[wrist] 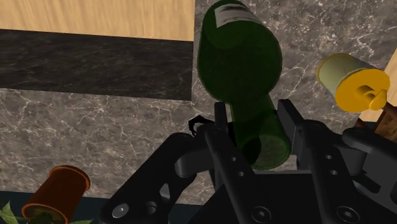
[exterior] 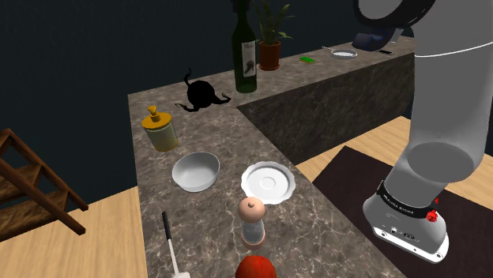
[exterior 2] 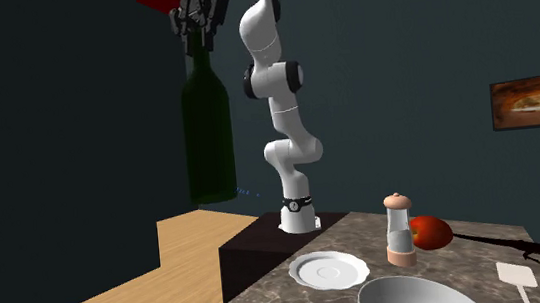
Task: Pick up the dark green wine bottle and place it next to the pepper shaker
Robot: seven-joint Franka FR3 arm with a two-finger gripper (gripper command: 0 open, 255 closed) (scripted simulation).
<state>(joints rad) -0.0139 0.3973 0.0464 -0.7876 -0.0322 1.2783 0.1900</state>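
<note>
The tool point(wrist: 252, 112) was closed on the neck of the dark green wine bottle point(wrist: 238, 51). In the wrist view one black finger point(wrist: 220, 130) lay against each side of the neck, just below the bottle's mouth. In the second exterior view the tool point(exterior 2: 196, 21) sat at the top of the upright bottle point(exterior 2: 206, 131), with the white arm point(exterior 2: 276, 75) rising behind it.

In the shoulder view the bottle point(exterior: 245, 59) hung upright above the dark marbled desk point(exterior: 213, 134), at the inner corner where its two runs met. It was between a black teapot-shaped thing point(exterior: 201, 95) and a potted plant point(exterior: 270, 47).

The pepper shaker point(exterior: 252, 221) stood well apart from the bottle, towards the near end of the desk. It was just beside a red apple point(exterior: 256, 268) and near a white plate point(exterior: 268, 181). A white bowl point(exterior: 196, 170) and a yellow jar point(exterior: 160, 130) lay between the shaker and the bottle.
</note>
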